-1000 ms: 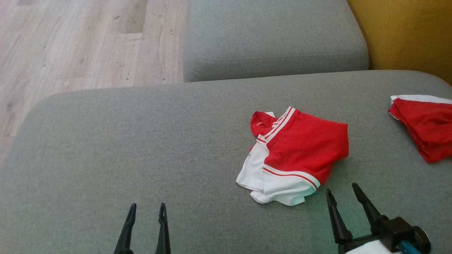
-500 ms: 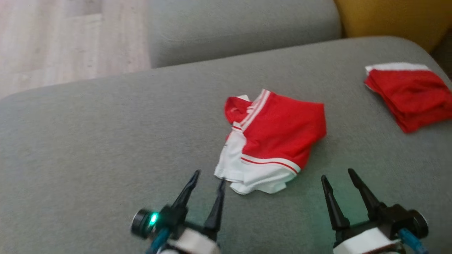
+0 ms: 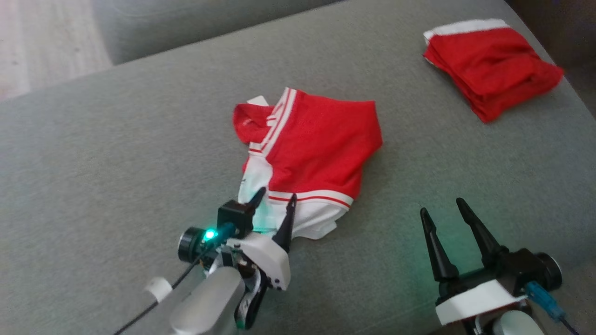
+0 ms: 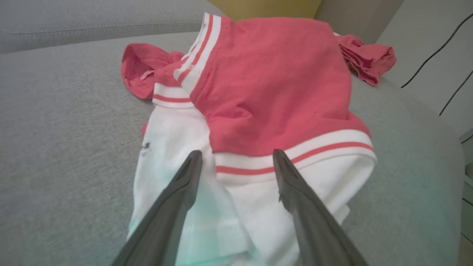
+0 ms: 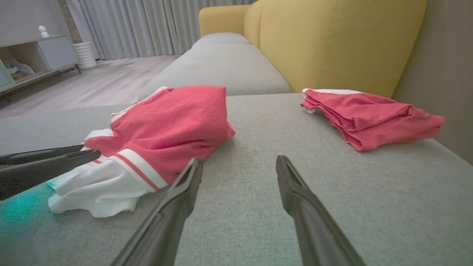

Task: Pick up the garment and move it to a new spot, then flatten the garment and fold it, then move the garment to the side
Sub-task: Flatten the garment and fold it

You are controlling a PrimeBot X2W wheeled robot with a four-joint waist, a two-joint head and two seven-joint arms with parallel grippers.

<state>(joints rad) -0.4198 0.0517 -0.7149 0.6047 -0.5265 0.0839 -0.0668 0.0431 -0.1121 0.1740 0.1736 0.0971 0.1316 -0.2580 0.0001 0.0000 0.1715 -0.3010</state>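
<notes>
A crumpled red and white garment [image 3: 307, 153] lies in the middle of the grey sofa cushion [image 3: 116, 153]. My left gripper [image 3: 275, 197] is open, its fingertips over the garment's white near edge, the right finger over a striped hem [image 4: 255, 166] and the left just off the hem's left end. In the right wrist view the garment [image 5: 162, 125] shows at the left with the left fingers [image 5: 48, 162] beside it. My right gripper [image 3: 441, 208] stands open above bare cushion to the garment's right, holding nothing.
A second red garment [image 3: 489, 60], folded, lies at the cushion's far right corner [image 5: 369, 114]. A yellow sofa back [image 5: 332, 40] rises behind it. Another grey cushion [image 3: 186, 18] and wooden floor [image 3: 42, 42] lie beyond to the left.
My left arm has reached forward and right until its open fingers are over the garment's white edge. The head camera has shifted, so the whole scene sits higher and more to the left.
</notes>
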